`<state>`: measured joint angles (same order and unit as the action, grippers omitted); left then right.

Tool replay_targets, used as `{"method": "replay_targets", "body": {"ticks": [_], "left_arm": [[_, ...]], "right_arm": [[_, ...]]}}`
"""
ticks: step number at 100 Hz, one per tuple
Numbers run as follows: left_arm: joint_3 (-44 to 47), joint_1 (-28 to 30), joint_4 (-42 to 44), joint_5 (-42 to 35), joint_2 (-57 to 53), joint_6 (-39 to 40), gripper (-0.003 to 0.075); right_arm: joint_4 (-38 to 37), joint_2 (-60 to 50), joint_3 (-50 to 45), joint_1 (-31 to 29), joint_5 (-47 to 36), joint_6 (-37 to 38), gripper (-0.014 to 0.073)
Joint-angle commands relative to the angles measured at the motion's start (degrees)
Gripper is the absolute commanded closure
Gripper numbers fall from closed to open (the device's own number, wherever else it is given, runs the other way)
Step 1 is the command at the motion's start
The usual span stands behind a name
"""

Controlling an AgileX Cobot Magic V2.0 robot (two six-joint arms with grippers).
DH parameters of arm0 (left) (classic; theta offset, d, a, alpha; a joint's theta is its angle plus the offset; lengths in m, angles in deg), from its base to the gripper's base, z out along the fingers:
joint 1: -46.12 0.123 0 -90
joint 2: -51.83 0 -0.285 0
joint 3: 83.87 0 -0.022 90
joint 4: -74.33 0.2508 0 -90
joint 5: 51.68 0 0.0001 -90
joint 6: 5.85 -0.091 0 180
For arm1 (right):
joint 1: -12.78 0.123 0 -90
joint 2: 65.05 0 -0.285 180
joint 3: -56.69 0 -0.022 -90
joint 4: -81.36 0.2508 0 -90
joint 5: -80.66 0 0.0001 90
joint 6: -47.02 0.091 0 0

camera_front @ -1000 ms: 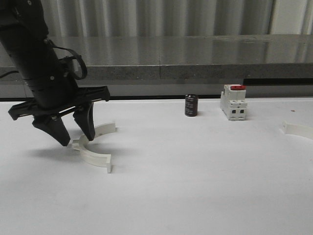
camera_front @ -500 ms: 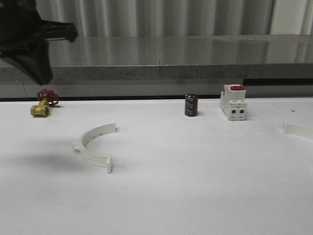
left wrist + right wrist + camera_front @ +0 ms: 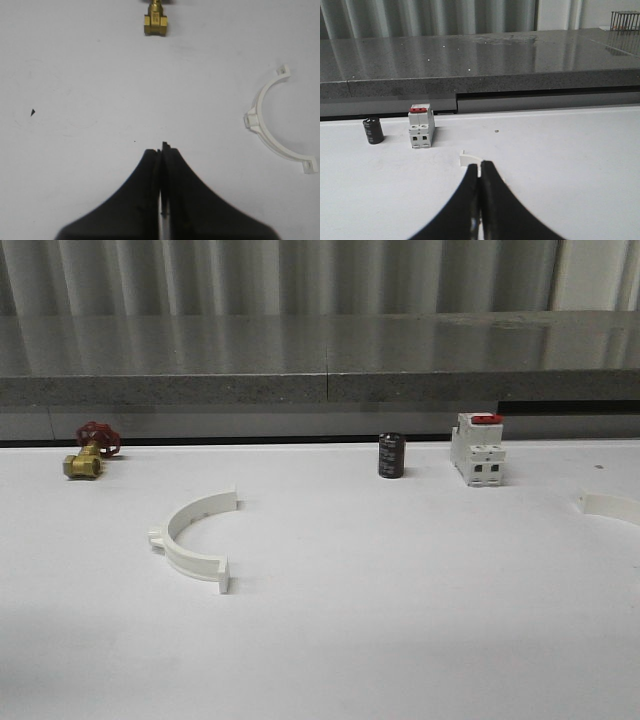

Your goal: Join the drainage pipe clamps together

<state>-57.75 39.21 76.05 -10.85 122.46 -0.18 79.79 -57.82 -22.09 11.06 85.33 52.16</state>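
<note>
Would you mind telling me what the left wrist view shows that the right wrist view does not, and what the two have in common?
Left wrist view alone: the brass valve lying on the table, and a white plastic semicircular half-ring clamp lying flat, apart from the left pincer.

Right wrist view alone: the white boxy breaker with a red switch, the small black cylinder beside it, and the end of another white curved clamp piece just beyond the right pincer.

Shared: the white table and a black pincer, shut and holding nothing.
</note>
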Motion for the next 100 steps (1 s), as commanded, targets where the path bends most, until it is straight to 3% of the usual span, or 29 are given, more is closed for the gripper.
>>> {"method": "replay_targets", "body": {"ticks": [1,34,60,88,93,100], "left_arm": [[2.22,0.53,-0.59,-6.06,-7.39,-0.16,0.0741],[15.98,0.53,0.07,-10.53,-30.57,-0.16,0.0741],[23.13,0.53,0.07,-10.42,-43.12,-0.16,0.0741],[24.22,0.53,0.07,-10.05,-47.17,-0.16,0.0741],[24.22,0.53,0.07,-10.05,-47.17,-0.16,0.0741],[24.22,0.53,0.07,-10.05,-47.17,-0.16,0.0741]], "right_arm": [[-0.32,-1.12,0.94,-0.2,-4.3,-0.54,0.066],[-0.32,-1.12,1.57,-0.12,-5.7,-0.54,0.066],[-0.32,3.46,11.08,-0.12,7.26,-0.54,0.066],[-0.32,21.9,24.62,-0.12,23.23,-0.54,0.0657],[-0.32,26.5,26.7,-0.12,25.04,-0.54,0.063],[-0.32,32.39,29.6,-0.12,27.39,-0.54,0.0529]]}}
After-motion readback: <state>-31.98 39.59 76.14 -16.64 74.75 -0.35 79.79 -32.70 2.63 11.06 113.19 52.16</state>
